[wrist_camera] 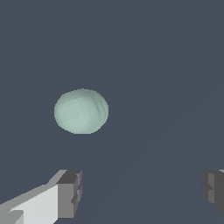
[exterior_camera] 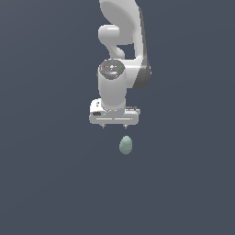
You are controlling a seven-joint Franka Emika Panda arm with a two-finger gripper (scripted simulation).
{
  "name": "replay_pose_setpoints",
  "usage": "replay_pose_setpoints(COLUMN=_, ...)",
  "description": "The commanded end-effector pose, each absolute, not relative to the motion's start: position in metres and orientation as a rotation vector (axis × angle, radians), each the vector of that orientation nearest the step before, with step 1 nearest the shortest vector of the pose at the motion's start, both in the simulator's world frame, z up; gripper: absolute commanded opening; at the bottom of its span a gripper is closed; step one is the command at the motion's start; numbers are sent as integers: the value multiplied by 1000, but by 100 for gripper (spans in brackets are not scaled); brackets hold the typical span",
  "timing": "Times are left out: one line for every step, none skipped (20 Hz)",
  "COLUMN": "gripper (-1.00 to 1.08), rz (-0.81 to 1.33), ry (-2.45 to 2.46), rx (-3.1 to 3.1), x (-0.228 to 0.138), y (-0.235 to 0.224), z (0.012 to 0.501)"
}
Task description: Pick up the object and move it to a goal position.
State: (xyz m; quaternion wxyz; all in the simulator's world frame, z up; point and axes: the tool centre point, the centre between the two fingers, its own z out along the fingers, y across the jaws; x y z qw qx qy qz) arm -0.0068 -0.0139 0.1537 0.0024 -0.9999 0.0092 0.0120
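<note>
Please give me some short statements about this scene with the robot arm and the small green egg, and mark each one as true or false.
1. The end effector is closed on the egg. False: its fingers are spread apart and hold nothing.
2. The egg is pale mint green. True.
3. In the exterior view the egg appears below the end effector, apart from it. True.
4. Two eggs are visible. False: only one is.
5. In the wrist view the egg lies between the two fingers. False: it lies beyond the fingertips, not in the gap between them.
</note>
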Motion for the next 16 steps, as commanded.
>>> replay_pose_setpoints(gripper=100, rz=34, ry=11, rx=-3131, x=-6, y=-8, z=154)
replay_pose_setpoints(gripper=100, rz=34, ry=11, rx=-3130, x=-6, y=-8, z=154)
replay_pose_setpoints(gripper=100, rz=34, ry=13, rx=-3131, x=-6, y=-8, z=154)
replay_pose_setpoints(gripper=100, rz=34, ry=12, rx=-3131, x=-6, y=-9, z=154)
replay_pose_setpoints(gripper=100, rz=34, ry=9, rx=-3132, x=-6, y=-9, z=154)
replay_pose_setpoints(gripper=100, rz=34, ry=2, rx=-3132, x=-5, y=-8, z=154)
replay_pose_setpoints(gripper=100, rz=33, ry=-9, rx=-3132, x=-4, y=-7, z=154)
replay_pose_setpoints(gripper=100, rz=32, ry=-22, rx=-3132, x=-3, y=-6, z=154)
replay_pose_setpoints(gripper=100, rz=31, ry=-39, rx=-3133, x=-1, y=-4, z=153)
replay_pose_setpoints(gripper=100, rz=30, ry=-60, rx=-3133, x=0, y=-2, z=153)
replay_pose_setpoints(gripper=100, rz=29, ry=-83, rx=-3133, x=2, y=0, z=152)
replay_pose_setpoints(gripper=100, rz=27, ry=-110, rx=-3133, x=5, y=3, z=152)
replay_pose_setpoints(gripper=100, rz=25, ry=-140, rx=-3132, x=7, y=5, z=151)
replay_pose_setpoints(gripper=100, rz=23, ry=-173, rx=-3131, x=10, y=8, z=151)
replay_pose_setpoints(gripper=100, rz=21, ry=-209, rx=-3130, x=13, y=12, z=150)
replay_pose_setpoints(gripper=100, rz=19, ry=-249, rx=-3128, x=17, y=16, z=149)
